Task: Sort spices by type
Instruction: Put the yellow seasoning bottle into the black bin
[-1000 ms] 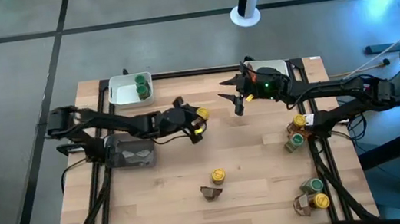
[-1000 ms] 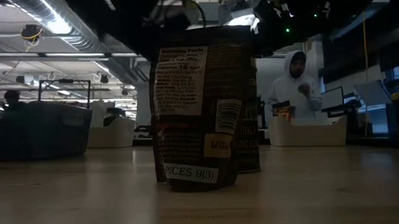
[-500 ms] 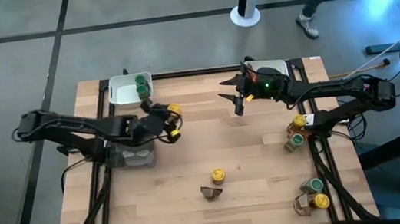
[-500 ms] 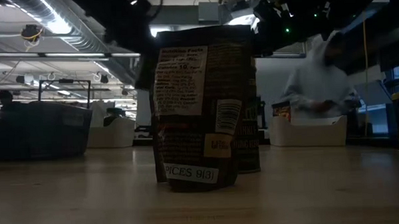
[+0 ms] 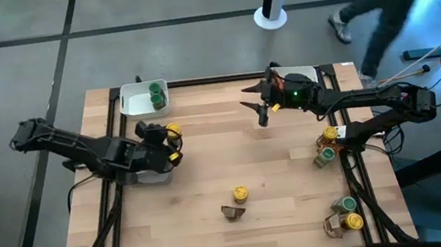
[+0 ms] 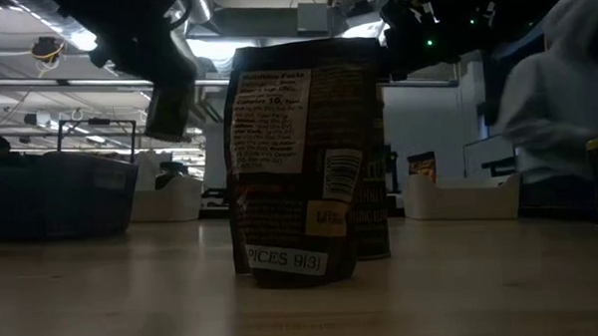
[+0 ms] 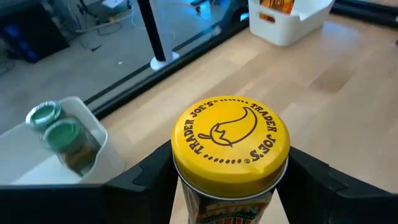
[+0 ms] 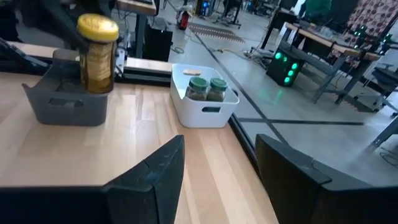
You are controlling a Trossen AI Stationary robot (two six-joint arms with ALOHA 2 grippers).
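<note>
Left tool (image 5: pixel 168 143) is pinching a yellow-lidded jar (image 7: pixel 230 144) by its sides, one finger on each flank just under the lid; jar is standing upright, long axis vertical, label below the lid.

In the high view the jar is hanging at the edge of the dark tray (image 5: pixel 143 169) on the desk's (image 5: pixel 231 139) left side, just short of the white tray (image 5: pixel 134 101), which is already holding two green-lidded jars (image 5: pixel 156 97). The right wrist view is showing the jar carried above the dark tray's wall, not touching it.

Judgement: the coming move is a lowering into the dark tray, which is lying off to the left and nearer side of the jar; a sideways move over it and then a descent with the axis kept vertical looks sufficient.

Right tool (image 5: pixel 263 111) is waiting near the desk's far edge, fingers spread, holding nothing.
</note>
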